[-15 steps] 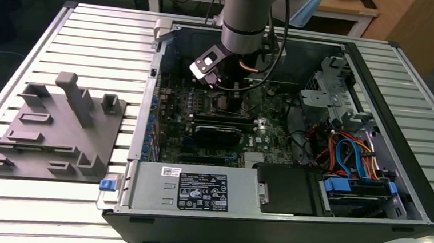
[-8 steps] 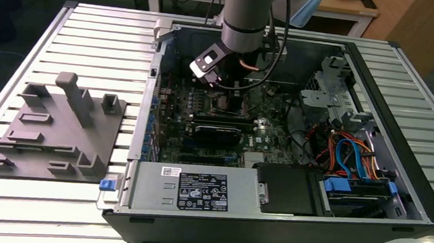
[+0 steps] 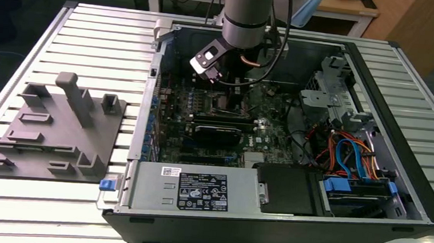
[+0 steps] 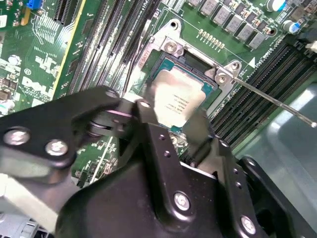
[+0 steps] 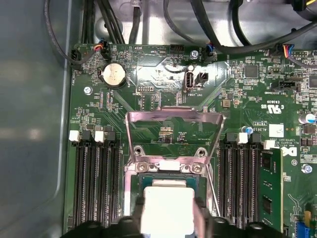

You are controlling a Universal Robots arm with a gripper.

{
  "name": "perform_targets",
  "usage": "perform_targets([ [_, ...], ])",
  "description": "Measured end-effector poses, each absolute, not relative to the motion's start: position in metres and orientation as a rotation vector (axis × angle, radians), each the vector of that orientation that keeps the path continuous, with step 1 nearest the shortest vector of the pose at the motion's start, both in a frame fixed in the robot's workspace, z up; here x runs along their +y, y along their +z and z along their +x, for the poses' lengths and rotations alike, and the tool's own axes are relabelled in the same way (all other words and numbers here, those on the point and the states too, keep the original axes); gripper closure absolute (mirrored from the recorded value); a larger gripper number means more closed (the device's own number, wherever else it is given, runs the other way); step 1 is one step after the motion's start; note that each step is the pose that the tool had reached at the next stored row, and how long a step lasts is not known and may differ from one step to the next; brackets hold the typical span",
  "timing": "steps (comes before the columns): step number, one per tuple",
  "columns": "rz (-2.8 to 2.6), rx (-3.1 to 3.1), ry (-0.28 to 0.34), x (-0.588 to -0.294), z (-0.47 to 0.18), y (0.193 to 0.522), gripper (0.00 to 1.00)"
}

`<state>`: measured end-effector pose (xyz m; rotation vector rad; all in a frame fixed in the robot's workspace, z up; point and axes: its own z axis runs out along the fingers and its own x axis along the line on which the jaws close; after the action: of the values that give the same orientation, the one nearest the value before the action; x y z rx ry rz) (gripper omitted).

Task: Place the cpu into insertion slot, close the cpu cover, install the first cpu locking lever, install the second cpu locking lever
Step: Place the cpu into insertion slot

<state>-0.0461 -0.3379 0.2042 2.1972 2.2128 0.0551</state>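
In both wrist views the cpu (image 4: 174, 100) (image 5: 167, 209), a flat square chip with a pale silver top, sits between the black fingers (image 4: 148, 119) (image 5: 204, 218) of my gripper (image 4: 171, 116) (image 5: 168, 220). The gripper is still closing on its two opposite edges. The chip is at the insertion slot (image 4: 190, 62) (image 5: 166, 174), level with its silvery rim; I cannot tell whether it rests in it. The cpu cover (image 5: 173, 118) stands swung open behind the slot. A thin locking lever (image 4: 277, 103) sticks out unlatched. In the exterior view the gripper (image 3: 218, 82) reaches down into the computer case over the motherboard.
Black memory slots (image 5: 96, 178) flank the socket on both sides. A long black card (image 3: 216, 134) lies in front of the socket, and a power supply (image 3: 189, 191) closes the case's near side. Cables and a drive cage (image 3: 352, 159) fill the exterior view's right. A grey fixture (image 3: 56, 130) stands outside, left.
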Motion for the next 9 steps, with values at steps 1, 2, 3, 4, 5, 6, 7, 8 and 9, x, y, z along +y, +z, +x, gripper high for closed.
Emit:
perform_targets([
  [1, 2.197, 2.213, 0.055, -0.3378, -0.0461, 0.2041, 0.53],
  [2, 2.197, 2.213, 0.055, -0.3378, -0.0461, 0.2041, 0.53],
  [3, 2.197, 2.213, 0.055, -0.3378, -0.0461, 0.2041, 0.58],
  [4, 2.197, 2.213, 0.055, -0.3378, -0.0461, 0.2042, 0.64],
  [5, 2.197, 2.213, 0.055, -0.3378, -0.0461, 0.2042, 0.70],
  [6, 2.197, 2.213, 0.055, -0.3378, -0.0461, 0.2042, 0.70],
  [7, 2.197, 2.213, 0.055, -0.3378, -0.0461, 0.2042, 0.76],
  [8, 2.197, 2.213, 0.055, -0.3378, -0.0461, 0.2042, 0.76],
  [9, 2.197, 2.213, 0.055, -0.3378, -0.0461, 0.2042, 0.82],
])
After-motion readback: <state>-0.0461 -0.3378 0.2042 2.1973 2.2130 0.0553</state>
